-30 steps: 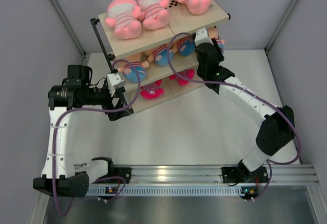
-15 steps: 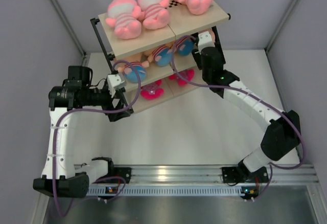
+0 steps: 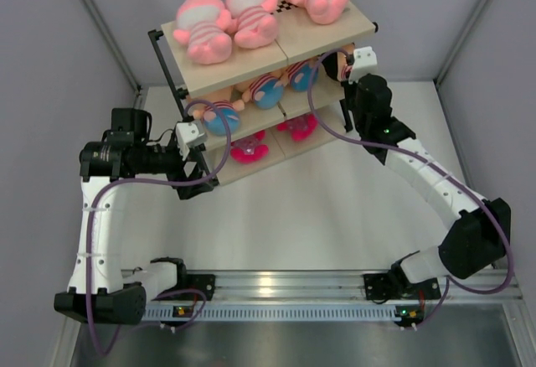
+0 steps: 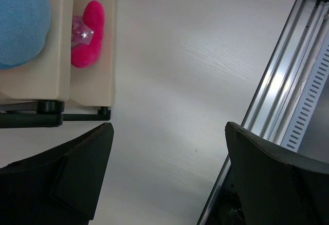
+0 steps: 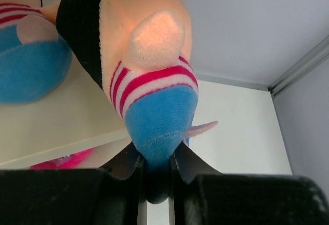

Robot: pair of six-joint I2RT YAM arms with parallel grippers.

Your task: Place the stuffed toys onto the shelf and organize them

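Right gripper (image 5: pixel 157 168) pinches the boy doll (image 5: pixel 146 66) by its blue bottom, at the right end of the shelf's (image 5: pixel 56 127) middle board. Light, squashy plush; a fuller body grip seems surer. Left gripper (image 4: pixel 169 176) stands wide, empty.

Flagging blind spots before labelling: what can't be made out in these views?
- Top view: boy dolls on the middle tier, mostly under the top of the shelf; count unclear.
- Left wrist view: magenta toy, partly covered by the shelf; kind unclear.
- Right wrist view: held doll, face cut off at top edge.
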